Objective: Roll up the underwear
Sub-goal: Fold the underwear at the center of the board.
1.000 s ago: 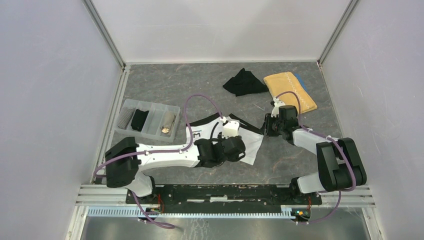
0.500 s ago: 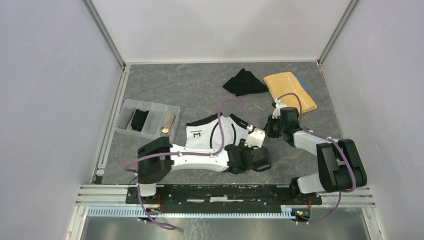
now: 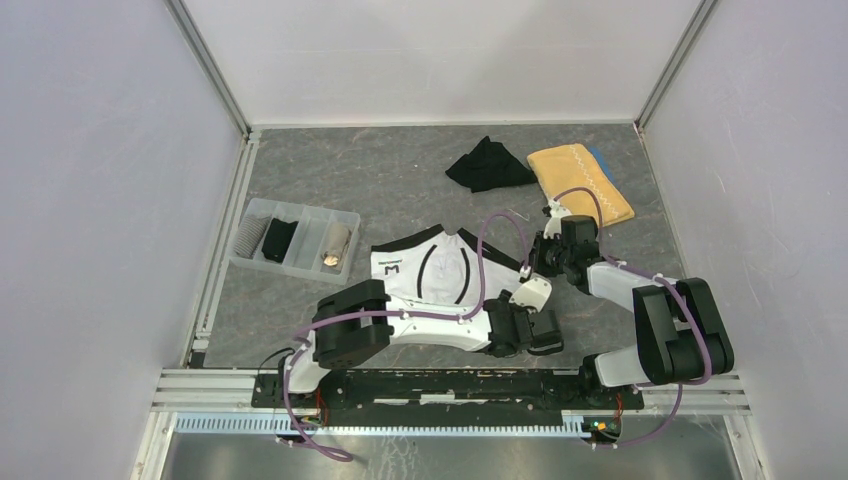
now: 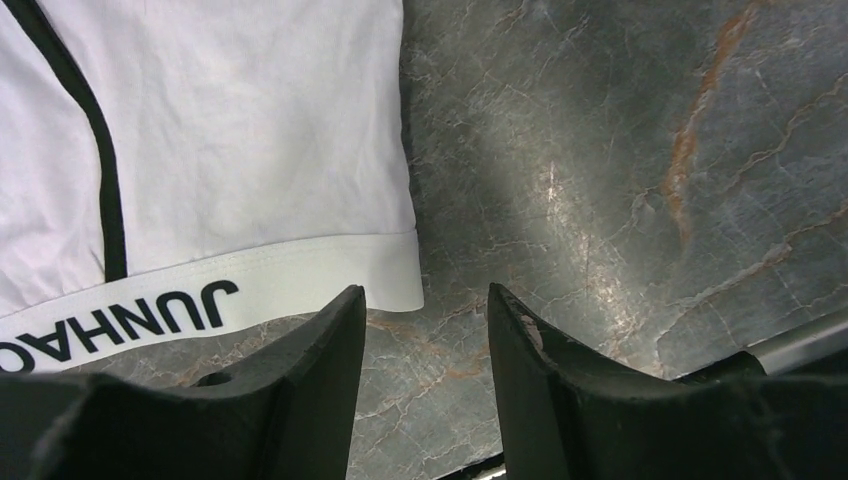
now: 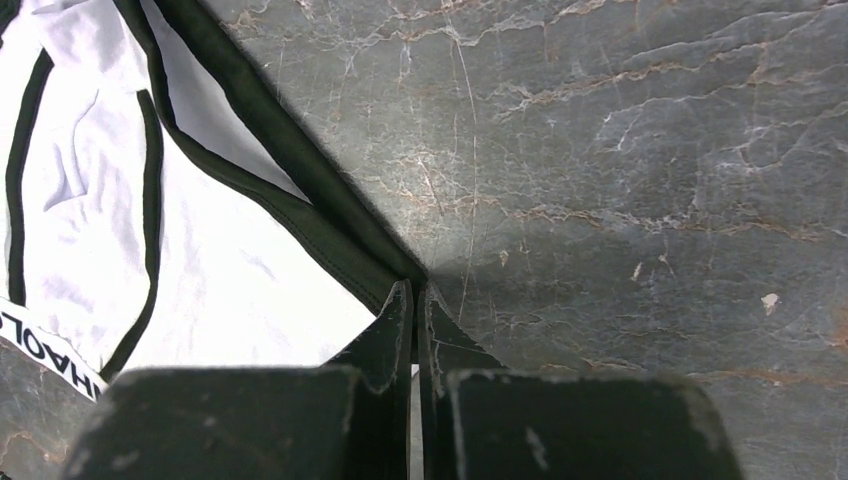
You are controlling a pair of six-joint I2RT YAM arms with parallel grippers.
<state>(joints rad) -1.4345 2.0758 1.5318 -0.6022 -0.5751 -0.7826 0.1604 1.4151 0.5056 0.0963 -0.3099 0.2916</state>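
Note:
A white underwear (image 3: pixel 452 272) with black trim lies spread flat mid-table. My right gripper (image 3: pixel 537 262) is shut on its black-edged right corner (image 5: pixel 400 262), with the fingertips (image 5: pixel 400 300) pressed together at the table. My left gripper (image 3: pixel 535 335) hovers open just past the garment's near right corner. In the left wrist view the lettered waistband end (image 4: pixel 395 280) lies just ahead of the left finger and only bare table shows between the jaws (image 4: pixel 425 300). A crumpled black underwear (image 3: pixel 488 165) sits at the back.
A mustard-yellow towel (image 3: pixel 580 182) lies at the back right. A clear divided tray (image 3: pixel 312 225) at the left holds a striped roll (image 3: pixel 250 236), a black roll (image 3: pixel 279 239) and a beige roll (image 3: pixel 338 245). The metal rail (image 3: pixel 450 385) runs along the near edge close to my left gripper.
My left arm swung right and toward the near edge, coming off the white underwear. My right gripper closed on the garment's right corner.

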